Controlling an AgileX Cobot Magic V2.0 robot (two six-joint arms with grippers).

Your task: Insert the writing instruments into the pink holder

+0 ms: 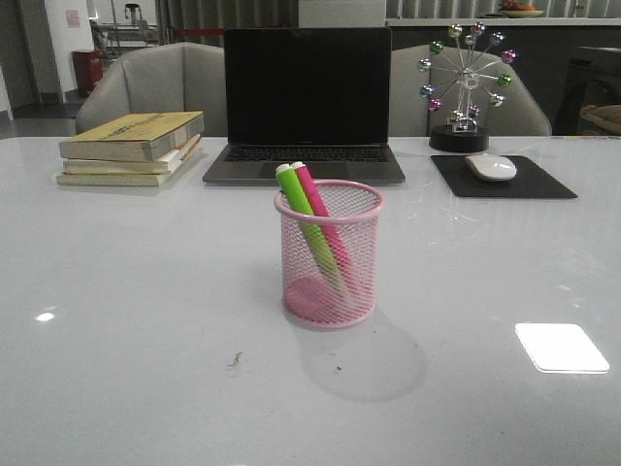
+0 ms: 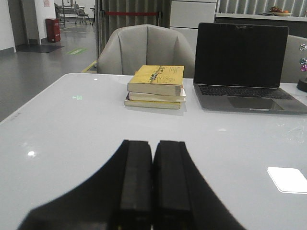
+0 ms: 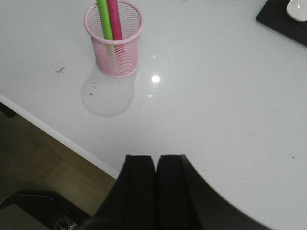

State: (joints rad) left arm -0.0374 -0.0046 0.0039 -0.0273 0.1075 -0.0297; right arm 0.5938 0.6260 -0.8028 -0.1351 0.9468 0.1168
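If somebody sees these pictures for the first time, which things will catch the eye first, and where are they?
The pink mesh cup stands in the middle of the white table, with a green marker and a pink marker leaning inside it. Behind it sits an open laptop with a dark screen, a stack of books to its left, and a small Ferris wheel ornament to its right.

We see our left gripper [image 2: 152, 184] as two flat, matte black rectangular fingers flaring into a broad black base. Our right gripper [image 3: 154, 191] looks identical, unmarked and plain.
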